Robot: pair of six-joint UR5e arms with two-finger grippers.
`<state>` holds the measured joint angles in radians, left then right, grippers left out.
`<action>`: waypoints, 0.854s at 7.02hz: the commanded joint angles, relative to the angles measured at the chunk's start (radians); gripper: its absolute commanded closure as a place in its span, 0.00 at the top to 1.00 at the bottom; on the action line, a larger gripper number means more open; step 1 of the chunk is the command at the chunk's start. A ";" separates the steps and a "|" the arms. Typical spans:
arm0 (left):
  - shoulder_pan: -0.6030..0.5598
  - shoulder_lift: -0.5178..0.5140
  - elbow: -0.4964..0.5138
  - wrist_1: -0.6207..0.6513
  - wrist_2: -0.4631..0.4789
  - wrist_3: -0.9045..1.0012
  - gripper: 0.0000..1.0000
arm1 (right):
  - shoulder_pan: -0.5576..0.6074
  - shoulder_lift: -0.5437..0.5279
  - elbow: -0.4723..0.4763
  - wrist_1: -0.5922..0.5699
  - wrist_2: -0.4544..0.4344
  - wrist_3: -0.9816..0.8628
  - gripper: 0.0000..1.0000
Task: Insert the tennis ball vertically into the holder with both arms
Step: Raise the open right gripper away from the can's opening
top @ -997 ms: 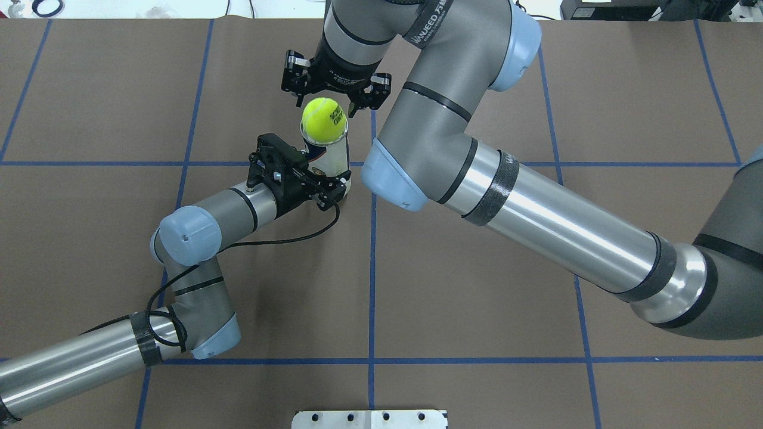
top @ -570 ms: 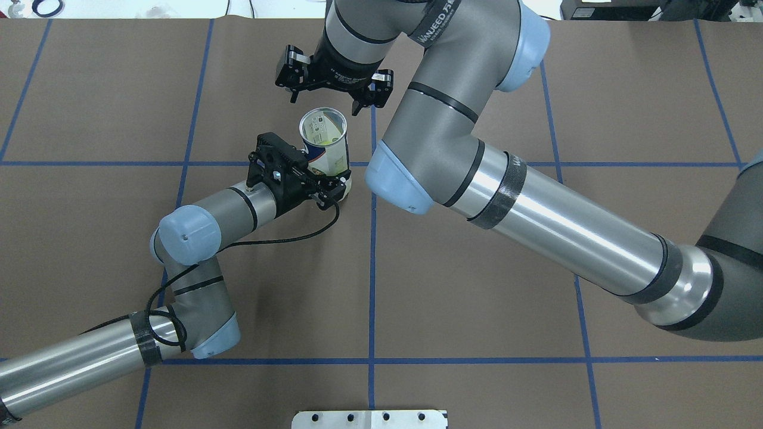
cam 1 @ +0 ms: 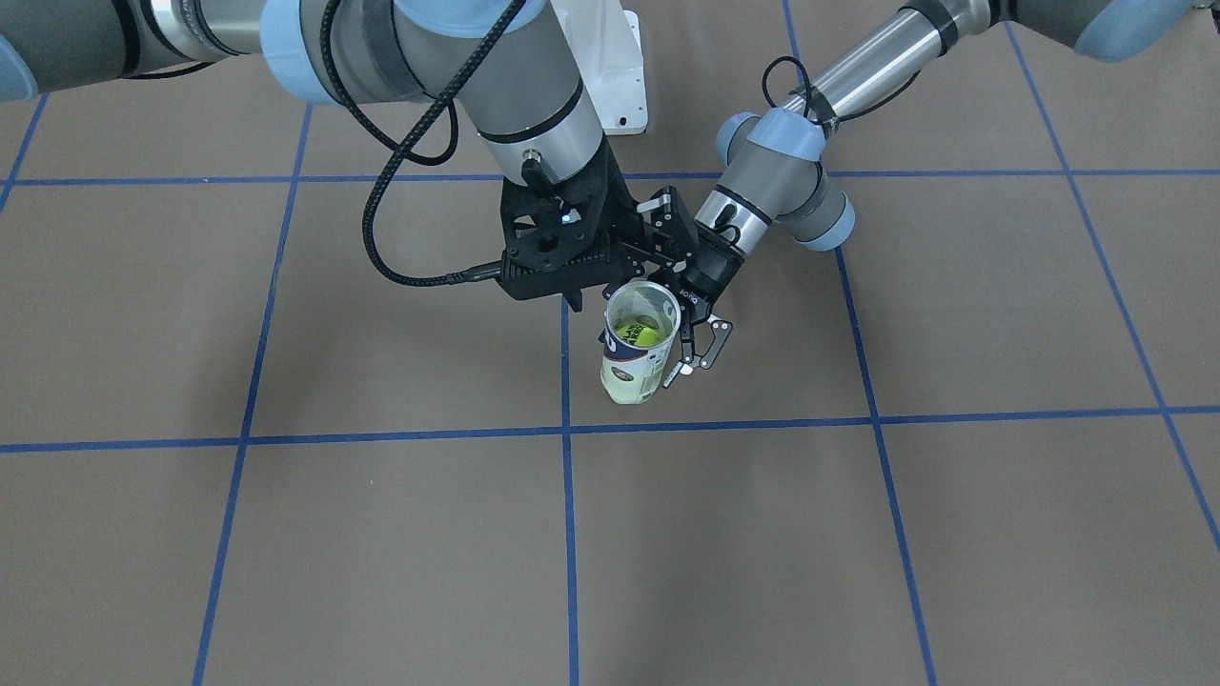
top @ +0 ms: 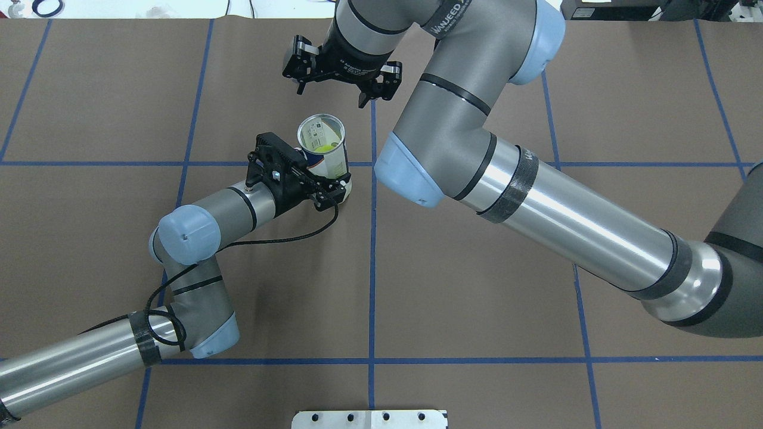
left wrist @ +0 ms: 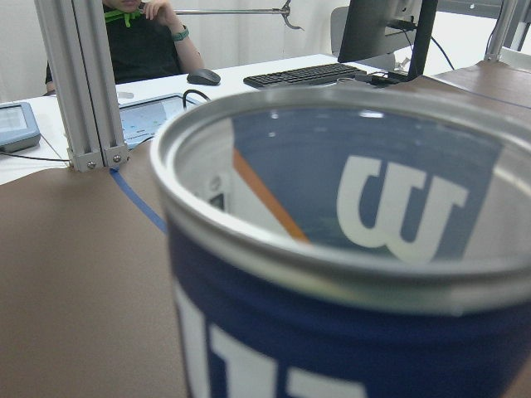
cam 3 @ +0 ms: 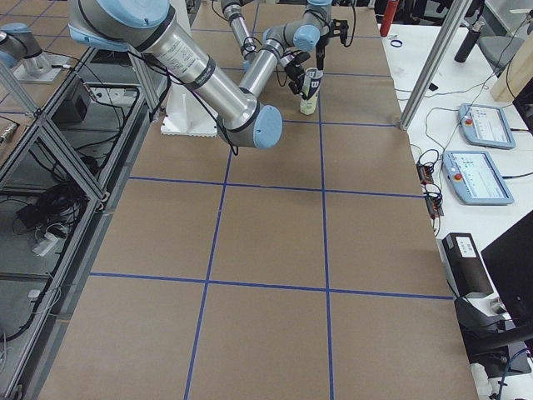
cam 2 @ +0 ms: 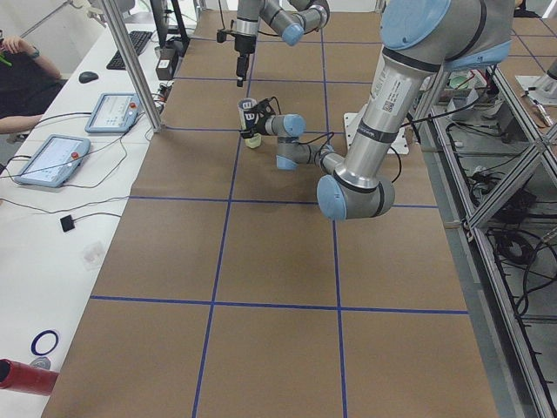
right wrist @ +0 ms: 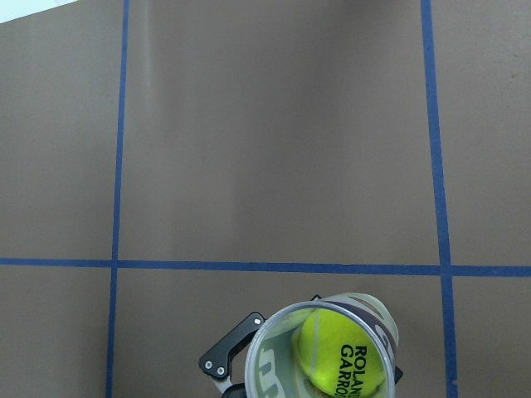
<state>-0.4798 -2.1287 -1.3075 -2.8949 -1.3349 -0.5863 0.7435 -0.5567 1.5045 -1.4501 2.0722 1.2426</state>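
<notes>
The left end effector (top: 331, 189) was open around the lower part of the holder (top: 325, 156), its fingers (cam 1: 694, 359) no longer clamped against the clear tube's sides. The holder stood upright on the brown tabletop (top: 477, 286), around the middle of its width and toward the far edge, open mouth up. The tennis ball (right wrist: 344, 360) lay inside it, at the bottom. Beyond and above, the right end effector (top: 334, 89) hung with its jaws spread wide, holding nothing.

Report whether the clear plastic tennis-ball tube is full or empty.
Neither: the clear plastic tennis-ball tube holds one yellow tennis ball, low inside, room above it. The left gripper is open around the tube.
</notes>
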 commanded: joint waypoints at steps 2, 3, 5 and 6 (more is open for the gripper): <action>0.000 0.015 0.002 0.000 -0.004 -0.001 0.99 | 0.007 0.000 0.003 -0.001 0.002 0.000 0.99; 0.000 0.016 -0.001 0.000 -0.004 -0.001 0.99 | 0.007 -0.023 0.028 -0.001 0.002 0.000 0.99; 0.003 0.018 -0.001 -0.001 -0.006 -0.003 0.99 | 0.008 -0.037 0.039 0.000 0.002 0.000 0.99; 0.003 0.016 -0.002 -0.001 -0.006 -0.003 0.99 | 0.010 -0.040 0.040 0.000 0.002 0.000 0.99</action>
<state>-0.4779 -2.1116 -1.3087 -2.8959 -1.3405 -0.5885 0.7516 -0.5915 1.5416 -1.4498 2.0739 1.2425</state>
